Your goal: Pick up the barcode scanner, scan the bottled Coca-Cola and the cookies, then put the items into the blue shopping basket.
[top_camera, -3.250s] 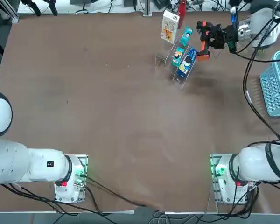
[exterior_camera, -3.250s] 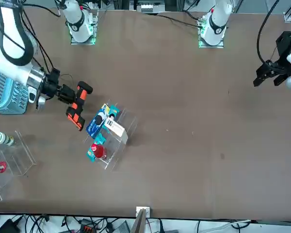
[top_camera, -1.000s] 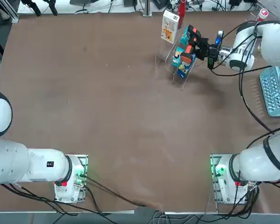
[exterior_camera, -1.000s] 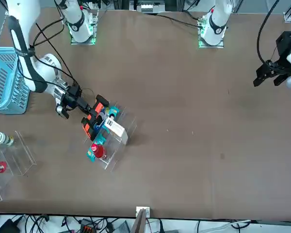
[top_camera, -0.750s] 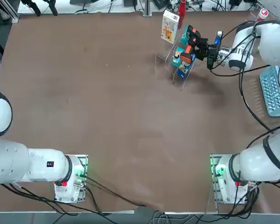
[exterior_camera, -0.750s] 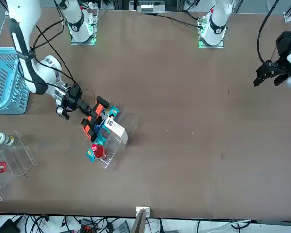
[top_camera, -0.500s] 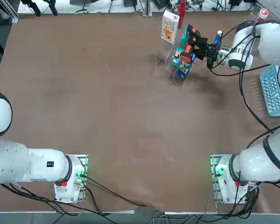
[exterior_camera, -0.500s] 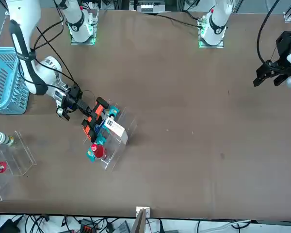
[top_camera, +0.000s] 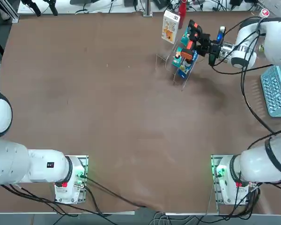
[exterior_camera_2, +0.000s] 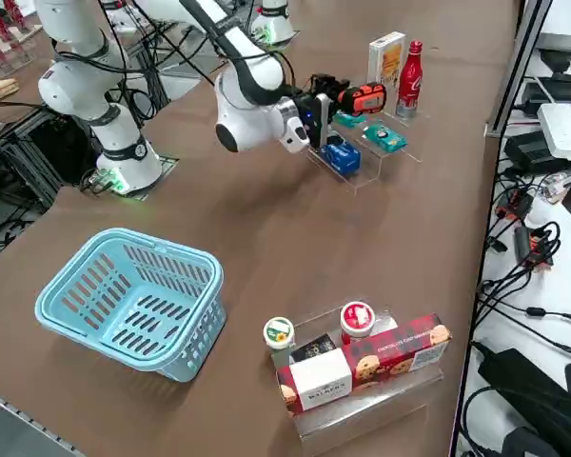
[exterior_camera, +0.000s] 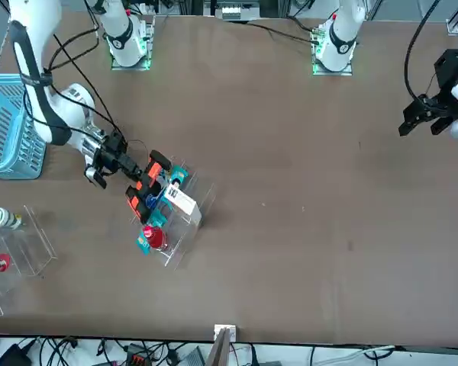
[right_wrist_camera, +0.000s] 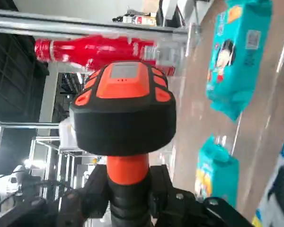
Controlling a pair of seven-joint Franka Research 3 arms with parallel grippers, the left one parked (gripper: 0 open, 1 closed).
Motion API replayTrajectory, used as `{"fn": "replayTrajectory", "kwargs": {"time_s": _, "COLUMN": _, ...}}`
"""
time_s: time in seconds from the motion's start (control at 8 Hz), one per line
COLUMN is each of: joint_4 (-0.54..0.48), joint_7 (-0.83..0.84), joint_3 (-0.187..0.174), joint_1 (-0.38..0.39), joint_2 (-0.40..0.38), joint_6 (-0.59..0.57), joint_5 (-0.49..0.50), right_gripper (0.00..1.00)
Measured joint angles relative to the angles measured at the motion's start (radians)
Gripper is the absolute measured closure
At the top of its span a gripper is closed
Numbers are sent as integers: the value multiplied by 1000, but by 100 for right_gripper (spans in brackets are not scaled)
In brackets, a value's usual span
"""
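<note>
1. The brown table (top_camera: 107, 117) is broad and matte, with cables and equipment along its far edge.
2. The blue basket (exterior_camera_2: 128, 295) is slotted plastic; it sits well apart from the clear stand (top_camera: 178, 63), cut off at the top view's right edge.
3. On that stand, the white cookie box (top_camera: 170, 26) and red cola bottle (exterior_camera_2: 410, 65) stand upright at the far end, with teal packs (right_wrist_camera: 232, 56) nearer.
4. The right gripper (right_wrist_camera: 128, 182) is clamped on the scanner (top_camera: 192, 40), held just over the stand's packs; its handle is partly hidden.
</note>
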Motion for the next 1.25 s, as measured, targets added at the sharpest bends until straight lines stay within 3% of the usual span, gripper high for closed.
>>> {"fn": "replayTrajectory", "kwargs": {"time_s": 0.38, "joint_4": -107, "joint_7": -58, "joint_3": 2, "joint_1": 39, "joint_2": -68, "joint_6": 0, "joint_5": 0, "right_gripper": 56}}
{"fn": "replayTrajectory", "kwargs": {"time_s": 1.25, "joint_4": -143, "joint_7": -133, "joint_3": 9, "joint_1": 80, "joint_2": -39, "joint_6": -21, "joint_5": 0, "right_gripper": 56}}
